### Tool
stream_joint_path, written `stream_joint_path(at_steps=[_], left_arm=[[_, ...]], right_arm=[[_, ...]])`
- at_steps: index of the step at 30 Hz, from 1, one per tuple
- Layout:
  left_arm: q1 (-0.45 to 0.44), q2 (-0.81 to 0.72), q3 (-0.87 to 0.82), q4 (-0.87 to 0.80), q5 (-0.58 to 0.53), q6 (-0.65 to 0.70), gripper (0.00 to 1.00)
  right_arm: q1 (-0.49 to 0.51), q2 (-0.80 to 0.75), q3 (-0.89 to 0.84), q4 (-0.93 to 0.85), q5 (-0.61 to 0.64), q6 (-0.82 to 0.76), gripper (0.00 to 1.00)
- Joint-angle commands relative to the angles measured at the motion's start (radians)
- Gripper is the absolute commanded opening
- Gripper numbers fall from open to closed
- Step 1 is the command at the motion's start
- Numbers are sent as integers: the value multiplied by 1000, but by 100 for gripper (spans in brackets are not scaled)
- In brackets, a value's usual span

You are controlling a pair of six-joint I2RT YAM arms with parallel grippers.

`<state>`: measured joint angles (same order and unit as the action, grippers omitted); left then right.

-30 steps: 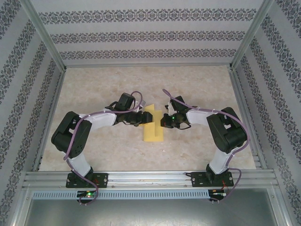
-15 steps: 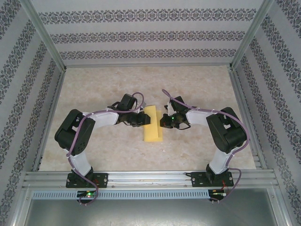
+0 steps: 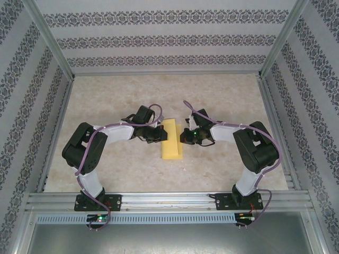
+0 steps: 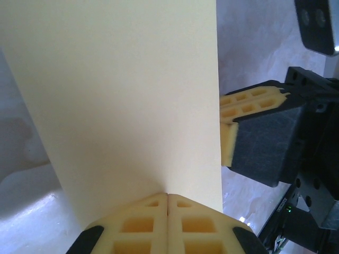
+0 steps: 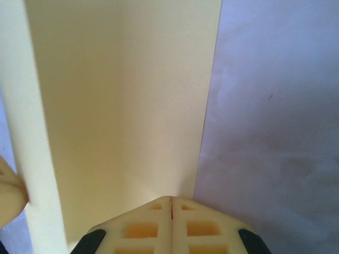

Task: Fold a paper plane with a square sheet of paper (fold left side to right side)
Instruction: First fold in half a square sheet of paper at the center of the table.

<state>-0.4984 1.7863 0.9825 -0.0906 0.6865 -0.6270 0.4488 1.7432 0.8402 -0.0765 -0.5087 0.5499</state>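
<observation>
The square sheet of paper [image 3: 171, 139] lies folded at the table's middle as a narrow yellow strip, long side running away from me. My left gripper [image 3: 159, 135] sits at its left edge, jaws shut with nothing between them. In the left wrist view its tips [image 4: 167, 194] rest on the paper [image 4: 122, 95], and the right gripper's fingers [image 4: 251, 100] meet the sheet's far edge. My right gripper [image 3: 184, 136] is shut at the right edge. The right wrist view has its closed tips [image 5: 171, 198] down on the paper [image 5: 122, 106] beside that edge.
The tabletop [image 3: 116, 95] is pale marble, walled by patterned panels on three sides. An aluminium rail [image 3: 169, 200] runs along the near edge, where both arm bases are bolted. Bare marble [image 5: 275, 106] lies right of the sheet.
My left gripper has moved down a little at the left edge of the paper and closed its jaws. The sheet now lies folded. The right gripper has stayed put.
</observation>
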Motion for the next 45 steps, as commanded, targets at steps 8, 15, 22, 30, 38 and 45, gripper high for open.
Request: stream_joint_path(at_steps=[8,15,22,30,38,45], left_arm=[[-17,1,21,-38,-8,27,0],[-20,-2,18,-34,-3,26,0],[-21,-1,15,-22,16,21,0],[-22,4,16,-19,20,19,0],[-22,4,14,-10,11,9,0],[-23,-5,18,5,8,-5,3]], right_arm=[[-91,-152,-114,185,-169,53,35],[-74,-94,-139,338,-253,114,55],[-42,4,-110,433,-268,156,56],[-16,57,-88,504,-280,188,50],[-13,67,-87,506,-266,196,27],[-13,70,-82,473,-232,182,10]])
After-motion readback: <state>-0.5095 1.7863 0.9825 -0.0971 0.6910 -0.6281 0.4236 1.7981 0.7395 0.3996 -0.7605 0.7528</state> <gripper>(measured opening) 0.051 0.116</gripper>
